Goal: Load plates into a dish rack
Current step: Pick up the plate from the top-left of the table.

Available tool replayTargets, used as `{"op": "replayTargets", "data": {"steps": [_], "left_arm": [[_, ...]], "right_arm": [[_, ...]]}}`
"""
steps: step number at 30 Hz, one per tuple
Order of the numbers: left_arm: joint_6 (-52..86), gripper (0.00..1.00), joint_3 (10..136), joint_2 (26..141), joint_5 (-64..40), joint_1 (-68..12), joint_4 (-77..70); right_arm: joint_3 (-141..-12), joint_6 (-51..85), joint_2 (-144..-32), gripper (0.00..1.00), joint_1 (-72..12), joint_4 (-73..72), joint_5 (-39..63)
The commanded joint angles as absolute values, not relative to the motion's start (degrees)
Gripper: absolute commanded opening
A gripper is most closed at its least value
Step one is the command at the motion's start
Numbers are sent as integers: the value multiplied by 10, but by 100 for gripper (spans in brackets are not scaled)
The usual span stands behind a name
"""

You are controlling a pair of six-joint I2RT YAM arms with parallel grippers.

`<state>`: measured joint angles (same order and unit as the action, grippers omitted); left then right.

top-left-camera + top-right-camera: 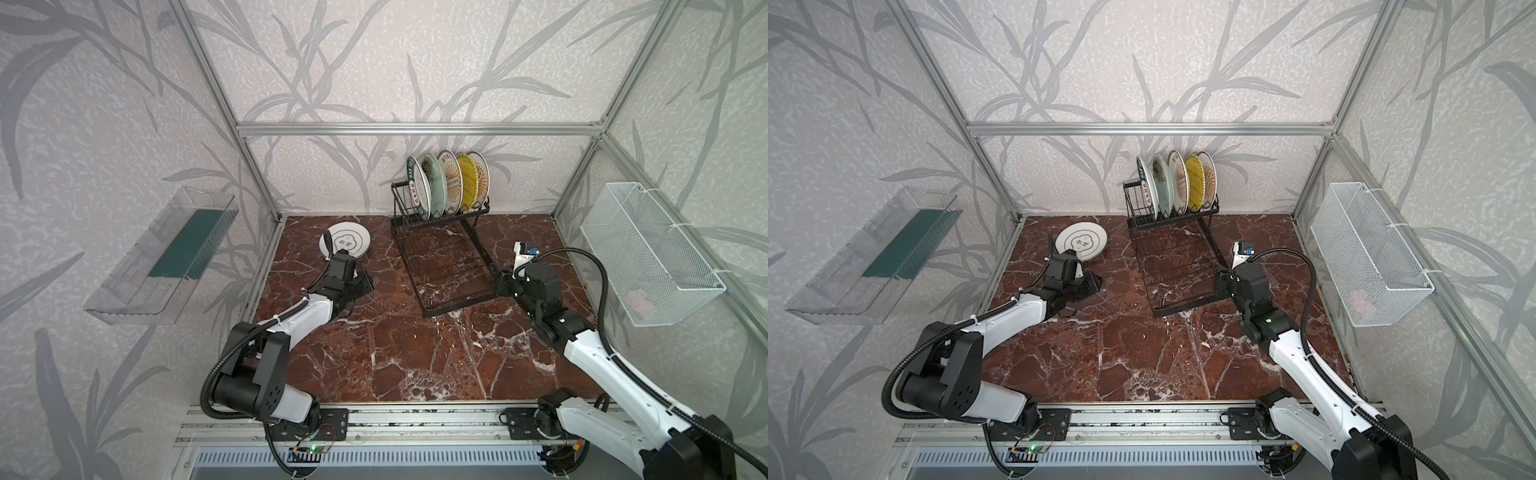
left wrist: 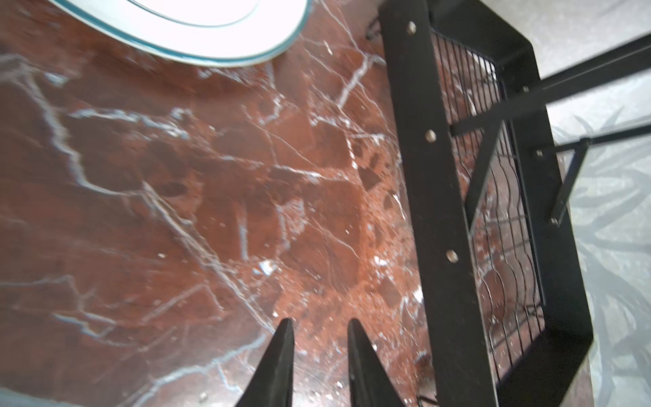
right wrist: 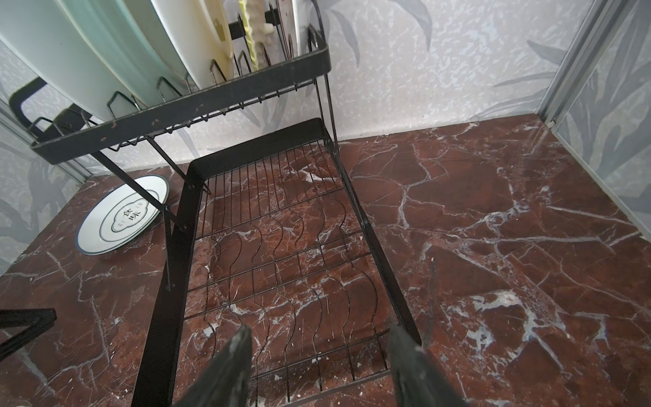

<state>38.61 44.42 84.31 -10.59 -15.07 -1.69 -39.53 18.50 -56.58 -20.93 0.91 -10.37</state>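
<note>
Marble-patterned table, dark red with white veins, carries all the task's things. At its back stands the dish rack, a black wire frame with a raised slotted shelf and a flat grid tray below it. Five plates stand on edge in the shelf, side by side. The slots at the shelf's left end appear free.

The sixth plate, white with a ringed emblem, lies flat on the table, left of the rack and apart from it, near the back left corner.

The left gripper is low over the table on the near side of this plate, between the plate and the rack's tray. Its fingers stand a narrow gap apart and hold nothing. They point along the rack's side bar. The plate's rim lies ahead of them and off to one side.

The right gripper is at the near right corner of the tray, fingers wide apart and empty. Contact with the frame cannot be confirmed.

Governing relation: the left arm is by far the nearer to the plate. The plate is round and flat on the table, so only its rim offers a grip. The left fingers will likely need to turn toward that rim and come in low.
</note>
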Motion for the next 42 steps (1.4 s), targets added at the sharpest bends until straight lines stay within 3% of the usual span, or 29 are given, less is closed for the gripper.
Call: {"op": "replayTargets", "data": {"steps": [1,12,24,42], "left_arm": [[393,26,449,854,-97,-127,-41],[419,27,443,902,-111,-50,-97],[461,36,474,971,-132,14,-138],[580,43,504,1106,-187,49,-323]], "right_arm": [[-384,195,-553,61,-202,15,-88],[-375,208,-563,59,-183,-5,-56],[-367,208,-548,59,-162,1,-50],[-366,208,-533,59,-149,11,-44]]}}
